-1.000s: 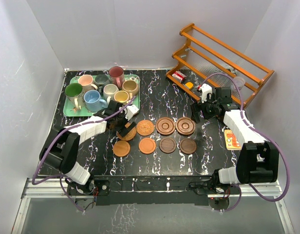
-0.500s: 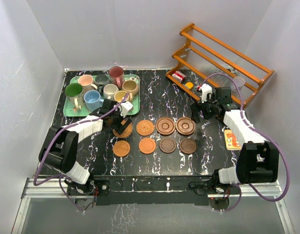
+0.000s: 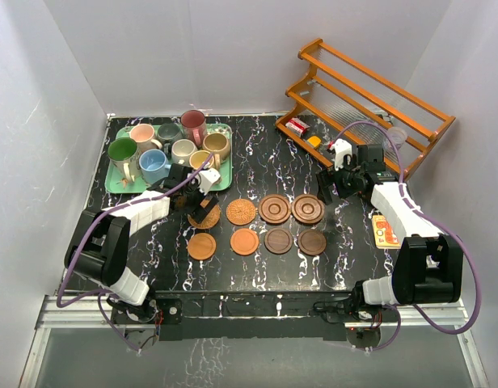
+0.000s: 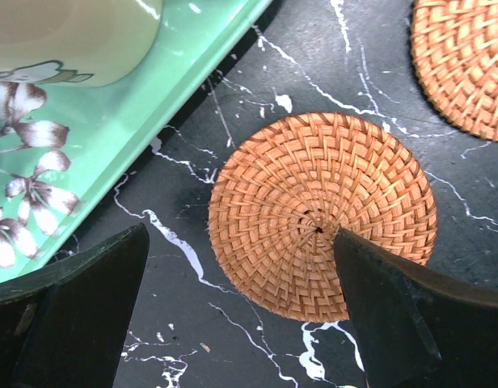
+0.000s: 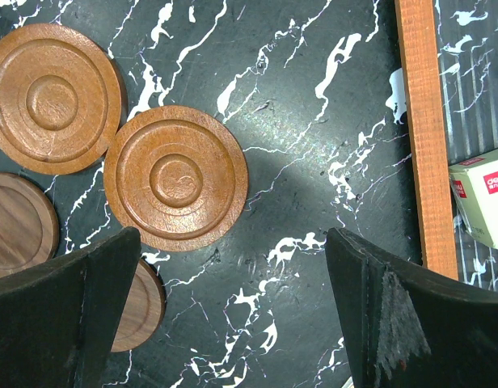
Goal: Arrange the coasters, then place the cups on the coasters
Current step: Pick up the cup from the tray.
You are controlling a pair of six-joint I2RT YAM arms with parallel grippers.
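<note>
Left fingers [image 4: 71, 315] gape empty over a woven coaster [image 4: 322, 214] beside the tray [image 4: 164, 101]. Right fingers [image 5: 394, 315] gape empty, right of two grooved coasters [image 5: 176, 178].

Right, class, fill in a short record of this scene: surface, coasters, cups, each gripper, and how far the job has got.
table: black marble pattern
coasters: eight, in two rows of four on the table
cups: eight, all on the green tray
left gripper: open, empty, over a woven coaster beside the tray
right gripper: open, empty, by a wood coaster
progress: coasters laid out; no cup on a coaster yet
</note>
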